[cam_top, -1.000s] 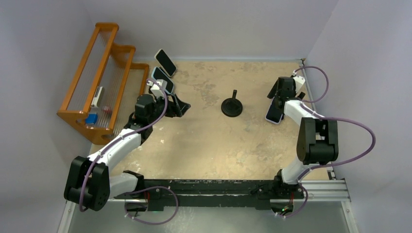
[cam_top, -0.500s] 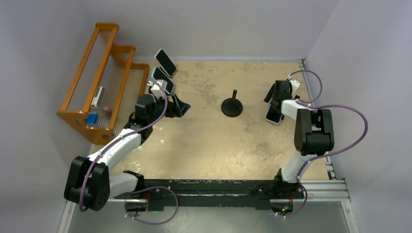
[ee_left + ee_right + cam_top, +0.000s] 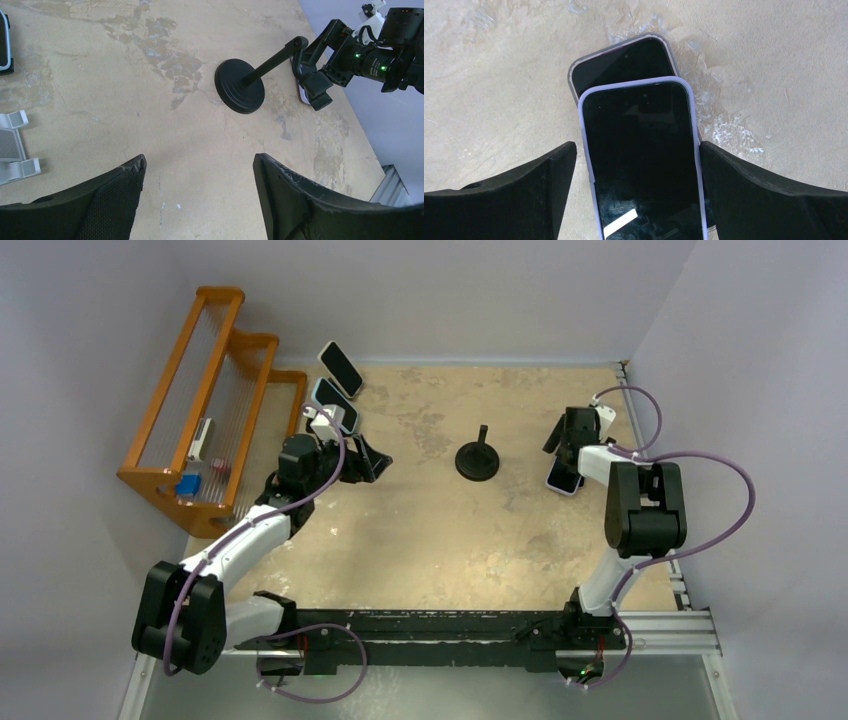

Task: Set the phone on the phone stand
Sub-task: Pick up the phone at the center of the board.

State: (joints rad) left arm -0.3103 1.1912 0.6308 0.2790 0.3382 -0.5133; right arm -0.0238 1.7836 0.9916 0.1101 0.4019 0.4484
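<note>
Reaching down, the right arm has brought the right gripper, jaws wide, astride the lilac phone, which lies on a second phone on the table, poised to grasp. The left gripper hangs open. Farther off, the stand holds nothing yet.

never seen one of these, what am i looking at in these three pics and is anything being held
These are two robot arms bolted to a table. The wide picture looks down from above; the other two come from a camera on each wrist, so the black shapes at the bottom are that arm's own tool. On the table: a black stand in the middle, a purple-cased phone lying over a dark phone on the right, two more phones far left, and a wooden rack. The left tool is open and holds nothing. The right tool is open too, its fingers either side of the purple-cased phone, not gripping it.
</note>
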